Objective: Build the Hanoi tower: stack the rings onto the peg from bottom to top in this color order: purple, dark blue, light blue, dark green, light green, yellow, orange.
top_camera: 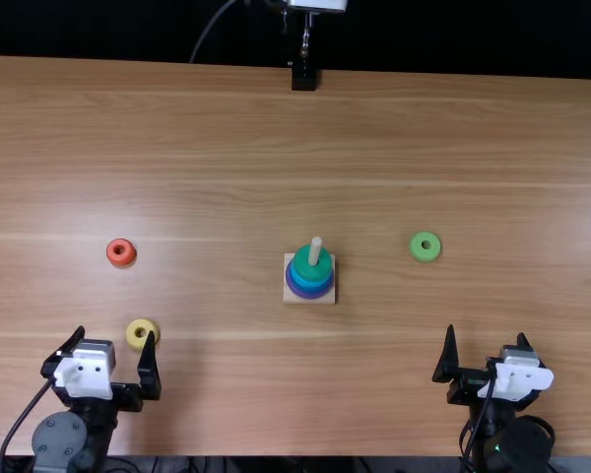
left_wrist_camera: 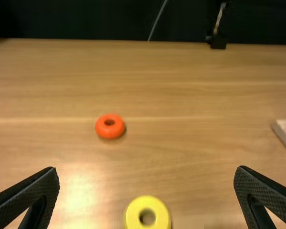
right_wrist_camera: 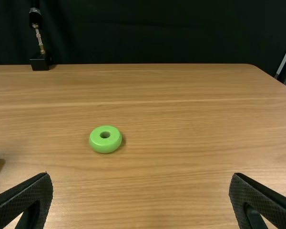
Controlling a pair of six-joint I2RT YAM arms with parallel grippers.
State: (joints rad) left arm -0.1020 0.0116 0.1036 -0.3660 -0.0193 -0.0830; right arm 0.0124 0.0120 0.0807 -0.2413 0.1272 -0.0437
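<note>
Jaws apart on left gripper (top_camera: pixel 116 333) and right gripper (top_camera: pixel 487 331), 1 yellow ring (top_camera: pixel 132 331) near the left

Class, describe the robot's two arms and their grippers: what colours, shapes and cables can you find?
Both arms are black, each with a white housing behind the fingers and a thin black cable. The left arm has a round grey joint; the right arm's is dark. The left gripper and right gripper each have two black, tapering fingers with finely textured surfaces.

Yellow ring (top_camera: pixel 133 332) lies flat near the left gripper (top_camera: pixel 115 333), orange ring (top_camera: pixel 112 253) farther out! Light green ring (top_camera: pixel 425 258) beyond the right gripper (top_camera: pixel 486 331); between both, upright peg (top_camera: pixel 315 251) stacked purple (top_camera: pixel 308 295) to dark green (top_camera: pixel 303 266).
</note>
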